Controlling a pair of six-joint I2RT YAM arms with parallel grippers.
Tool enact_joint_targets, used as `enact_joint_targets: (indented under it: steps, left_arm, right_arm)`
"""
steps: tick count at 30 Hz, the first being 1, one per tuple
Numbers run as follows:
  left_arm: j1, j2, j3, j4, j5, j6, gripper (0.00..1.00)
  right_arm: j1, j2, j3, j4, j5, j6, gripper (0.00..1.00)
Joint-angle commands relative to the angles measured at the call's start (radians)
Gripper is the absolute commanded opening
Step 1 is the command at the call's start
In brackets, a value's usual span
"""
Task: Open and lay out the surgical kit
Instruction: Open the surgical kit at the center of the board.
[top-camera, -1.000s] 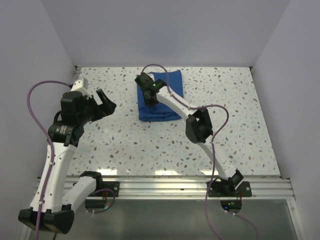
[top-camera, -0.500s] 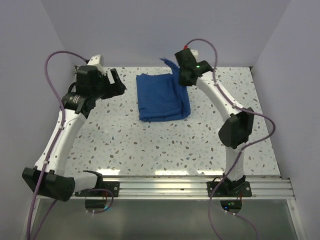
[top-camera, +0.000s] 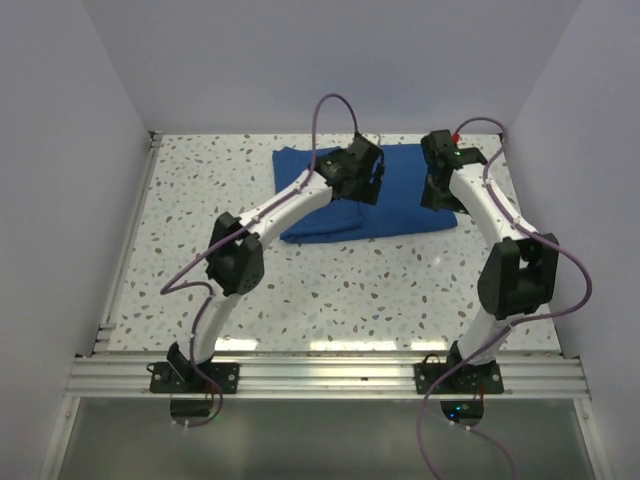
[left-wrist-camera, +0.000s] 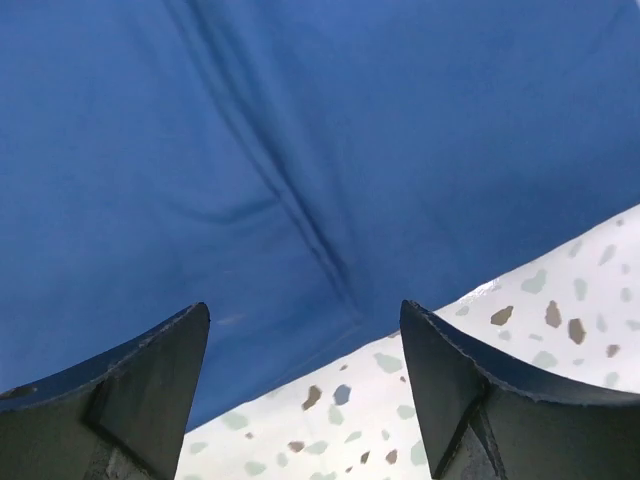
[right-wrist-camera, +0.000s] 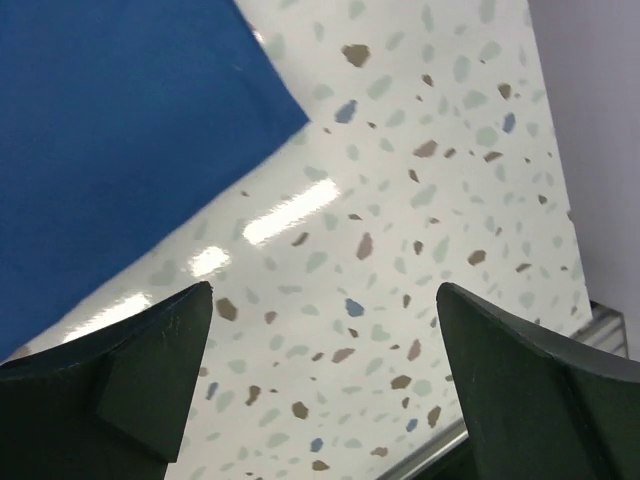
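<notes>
The surgical kit (top-camera: 400, 200) is a royal-blue cloth wrap at the back middle of the table, with one flap spread flat to the right. My left gripper (top-camera: 365, 182) hovers over its middle, reached across from the left. In the left wrist view that gripper (left-wrist-camera: 305, 400) is open and empty above the blue cloth (left-wrist-camera: 300, 120), near a cloth edge. My right gripper (top-camera: 437, 192) is at the flap's right edge. In the right wrist view it (right-wrist-camera: 325, 385) stands wide open over bare table, with the cloth's corner (right-wrist-camera: 110, 130) up to the left.
The speckled white table (top-camera: 300, 290) is walled at the left, back and right. An aluminium rail (top-camera: 330, 375) with the arm bases runs along the near edge. The right wall (right-wrist-camera: 600, 120) and a rail (right-wrist-camera: 605, 325) show close by in the right wrist view.
The right gripper drew a cloth flap out to the right and opened, so the flap now lies flat. The left arm swung from the far left to over the cloth.
</notes>
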Motion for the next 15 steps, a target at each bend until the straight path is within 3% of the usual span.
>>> enact_joint_targets:
  steps: [1,9,15]
  left_arm:
    - [-0.063,0.122,0.169,-0.141,-0.107,-0.009,0.8]
    - [-0.096,0.196,0.054,-0.154,-0.199,-0.024,0.77]
    - [-0.102,0.24,0.058,-0.121,-0.191,0.002,0.7]
  right_arm:
    - [-0.029,-0.172,-0.039,-0.004,0.019,0.009,0.98]
    - [-0.029,-0.283,-0.085,-0.023,-0.041,0.0,0.98]
    - [-0.03,-0.307,-0.099,-0.024,-0.064,-0.008,0.98]
